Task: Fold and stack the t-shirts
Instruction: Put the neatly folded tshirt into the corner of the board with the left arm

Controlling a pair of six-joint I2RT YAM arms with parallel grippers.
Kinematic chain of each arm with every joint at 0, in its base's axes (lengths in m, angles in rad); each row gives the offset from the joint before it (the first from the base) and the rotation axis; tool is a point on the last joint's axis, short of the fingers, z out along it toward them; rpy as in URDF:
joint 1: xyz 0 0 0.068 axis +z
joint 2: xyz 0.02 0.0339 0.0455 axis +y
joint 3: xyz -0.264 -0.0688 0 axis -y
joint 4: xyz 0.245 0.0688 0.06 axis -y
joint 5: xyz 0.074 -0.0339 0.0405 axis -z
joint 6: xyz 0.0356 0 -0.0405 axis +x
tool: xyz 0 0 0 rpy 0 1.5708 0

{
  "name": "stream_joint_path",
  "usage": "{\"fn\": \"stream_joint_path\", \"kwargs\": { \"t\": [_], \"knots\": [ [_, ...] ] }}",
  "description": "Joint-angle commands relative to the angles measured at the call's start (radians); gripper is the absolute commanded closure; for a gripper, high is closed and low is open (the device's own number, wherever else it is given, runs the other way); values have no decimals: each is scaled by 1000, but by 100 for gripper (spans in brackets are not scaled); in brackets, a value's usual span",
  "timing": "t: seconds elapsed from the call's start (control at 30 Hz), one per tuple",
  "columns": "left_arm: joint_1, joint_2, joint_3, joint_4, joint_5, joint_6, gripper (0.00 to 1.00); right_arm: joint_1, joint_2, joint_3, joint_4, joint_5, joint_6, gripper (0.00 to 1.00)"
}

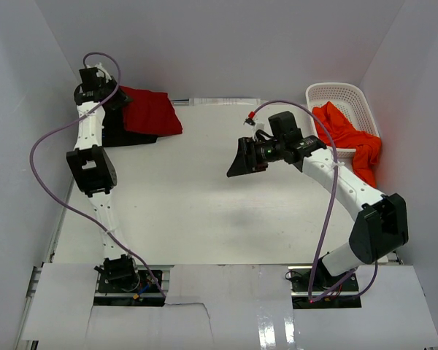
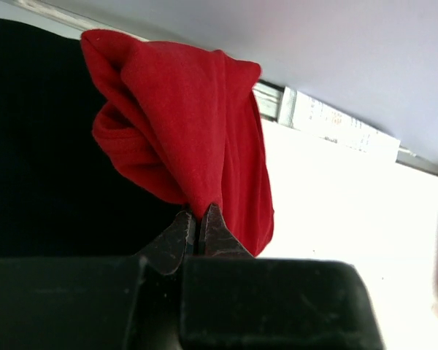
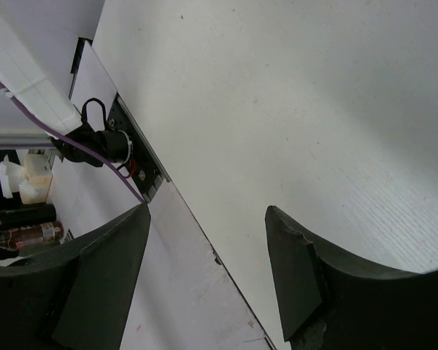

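At the upper left of the top view, the left gripper (image 1: 119, 98) pinches a fold of the plain dark red cloth t-shirt (image 1: 152, 111). The left wrist view shows its jaws pressed together on the fabric. That shirt hangs over the soft black t-shirt (image 1: 124, 137), in the upper left corner of the white table (image 1: 190, 197). Right of centre, the right gripper (image 1: 241, 159) hangs above bare tabletop, jaws spread wide and holding nothing. At the upper right, the brighter orange-red t-shirt (image 1: 350, 138) drapes over the lower rim of the white slotted plastic basket (image 1: 339, 93).
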Motion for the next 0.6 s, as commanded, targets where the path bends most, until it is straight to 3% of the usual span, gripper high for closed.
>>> {"fn": "stream_joint_path", "kwargs": {
  "t": [0.0, 0.57],
  "knots": [
    [70, -117, 19, 65, 65, -33, 100, 16, 12, -3, 17, 5, -2, 29],
    [83, -151, 46, 149, 219, -121, 100, 67, 41, -11, 35, 22, 14, 30]
  ]
}}
